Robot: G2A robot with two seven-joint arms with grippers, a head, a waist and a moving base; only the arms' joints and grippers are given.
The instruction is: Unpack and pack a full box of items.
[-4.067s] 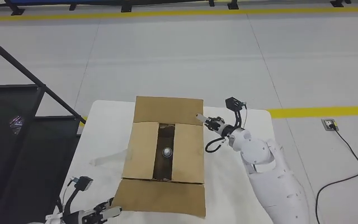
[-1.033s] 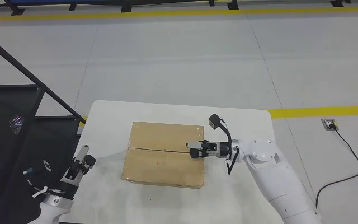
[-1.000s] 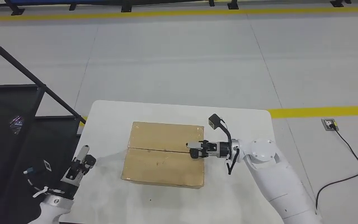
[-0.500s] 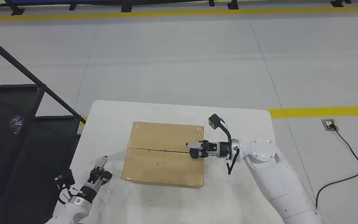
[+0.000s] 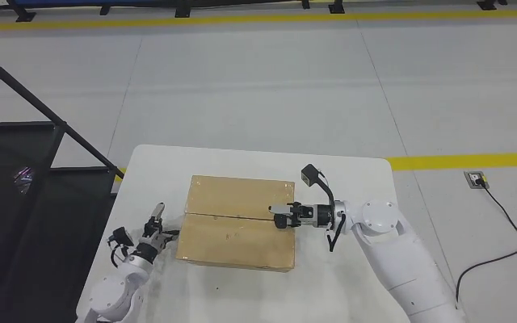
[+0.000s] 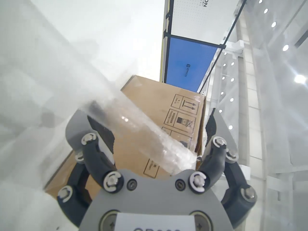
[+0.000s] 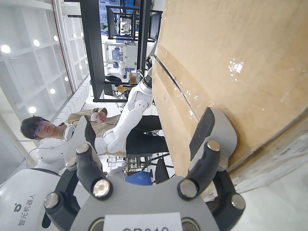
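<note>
Table (image 5: 347, 174): white top. The box (image 5: 234, 234) sits mid-table with both top flaps down.

Box: corrugated card, stiff at walls and corners, springy across the flaps. If it is full, as the task says, expect weight. Don't lift it by a flap. To shift it, press low on two opposite walls. To open it, hook a fingertip under a flap edge at the seam (image 5: 234, 216), near an end where the card gives most. Glossy patches lie along the seam in the right wrist view. That may be tape residue; I can't tell whether it binds.

Right gripper (image 5: 279, 216): at the seam's end on your right, jaws spread wide and grasping nothing. One pad (image 7: 202, 131) lies flat on the box top and the other is off in the air.

Left gripper (image 6: 147, 120): just beside the box's left wall, jaws released.

Clear plastic wrap (image 6: 168, 145): a thin crinkled length running slantwise between the left fingers, not pinched. Judge it light, slick and easily crushed. Take it mid-length with a gentle close.
</note>
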